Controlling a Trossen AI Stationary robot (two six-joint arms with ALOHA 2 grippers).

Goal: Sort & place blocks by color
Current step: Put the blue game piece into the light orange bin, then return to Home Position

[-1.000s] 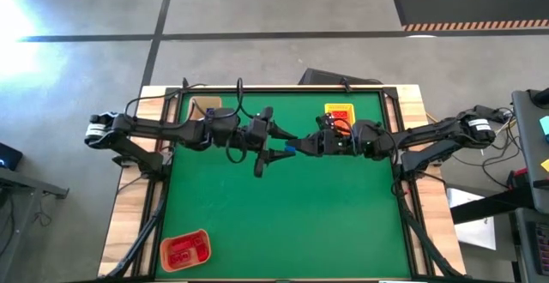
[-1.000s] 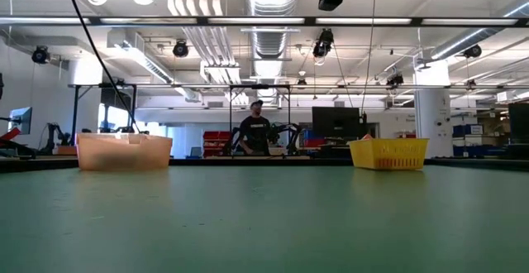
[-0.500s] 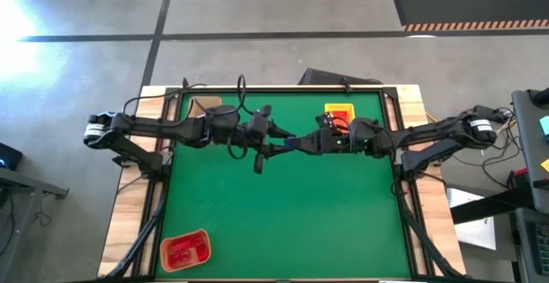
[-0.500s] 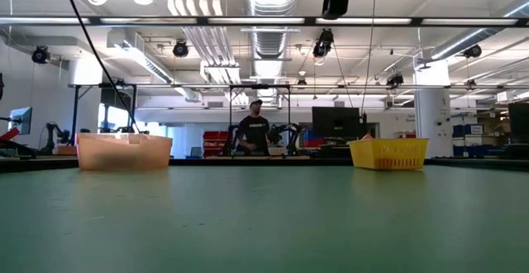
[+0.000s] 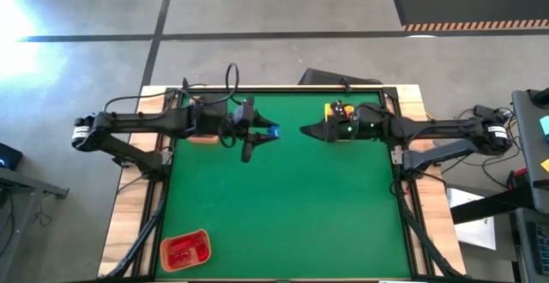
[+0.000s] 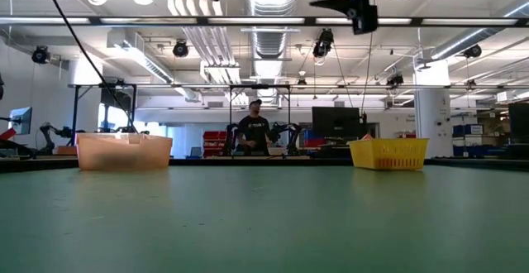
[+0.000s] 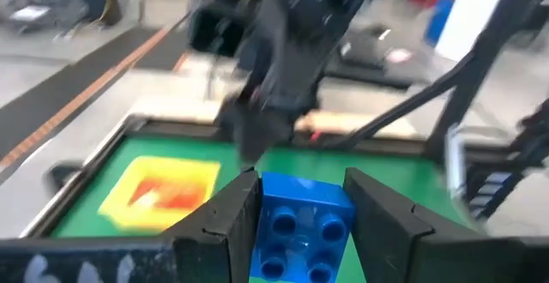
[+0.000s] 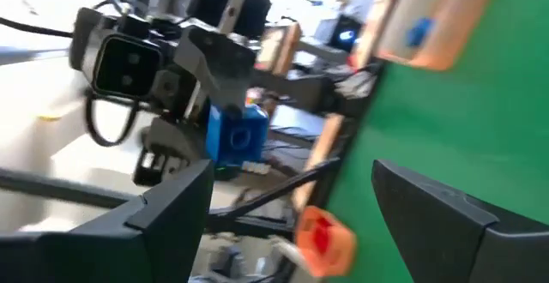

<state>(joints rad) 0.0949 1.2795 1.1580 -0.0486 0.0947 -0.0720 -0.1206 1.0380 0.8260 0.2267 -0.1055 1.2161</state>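
Blue block sits clamped between your left gripper fingers, studs facing the wrist cam, held up off the table. In the high view that gripper is over the far-left part of the green mat, w/ the block at its tip, just right of the tan tray, which the arm mostly covers.

Your right gripper is across from it, near but apart, fingers spread wide & empty; right wrist cam shows both fingers well apart w/ the blue block and left gripper beyond them.

Behind the right gripper is the yellow tray w/ red/orange pieces inside, partly hidden by the arm. Orange tray w/ red blocks sits at the near-left corner, well apart from both arms.

Low view: a person stands in the room behind the table.
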